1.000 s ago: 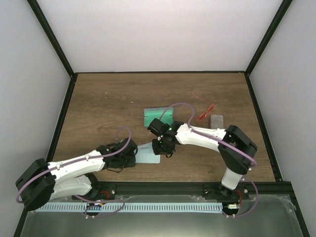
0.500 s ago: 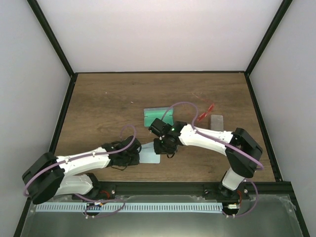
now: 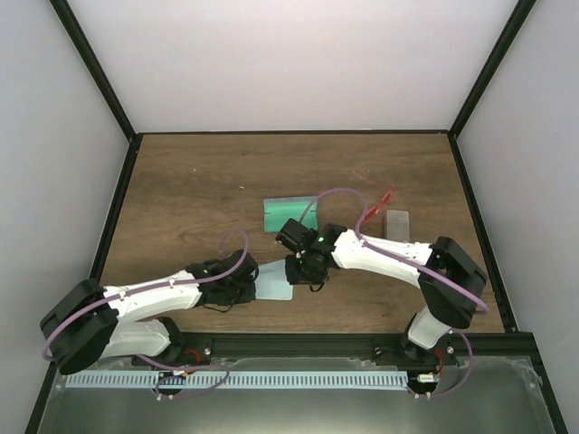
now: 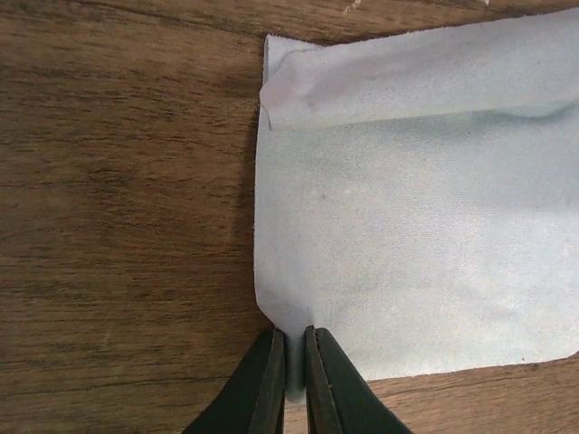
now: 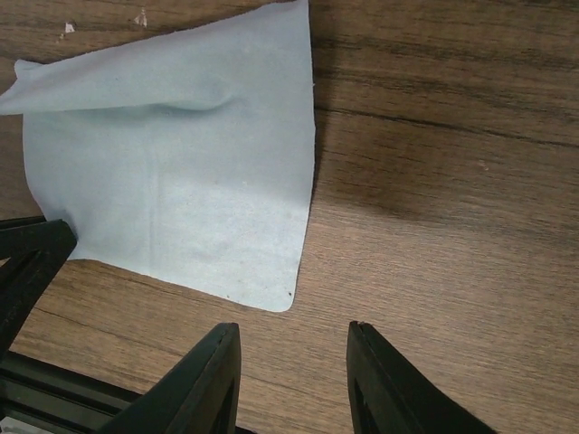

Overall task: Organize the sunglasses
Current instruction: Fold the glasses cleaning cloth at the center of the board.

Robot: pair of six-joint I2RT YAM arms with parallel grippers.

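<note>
The red-orange sunglasses [image 3: 375, 206] lie at the table's back right, and a faint thin pink frame [image 3: 361, 175] lies just beyond them. Neither gripper is near them. A pale teal cloth [image 3: 273, 283] lies flat near the front middle. My left gripper [image 4: 295, 336] is shut on the near corner of the cloth [image 4: 416, 226], whose far edge is folded over. My right gripper [image 5: 294, 330] hangs open low over bare wood beside another corner of the cloth [image 5: 181, 181], with nothing between its fingers.
An open green-lined case [image 3: 288, 213] lies behind the right gripper [image 3: 303, 271]. A closed grey case [image 3: 396, 221] sits at the right, beside the red-orange pair. The left arm's black fingers show at the left edge of the right wrist view.
My left gripper has closed onto the cloth's corner. The right arm has shifted slightly to the right, its jaws unchanged.
</note>
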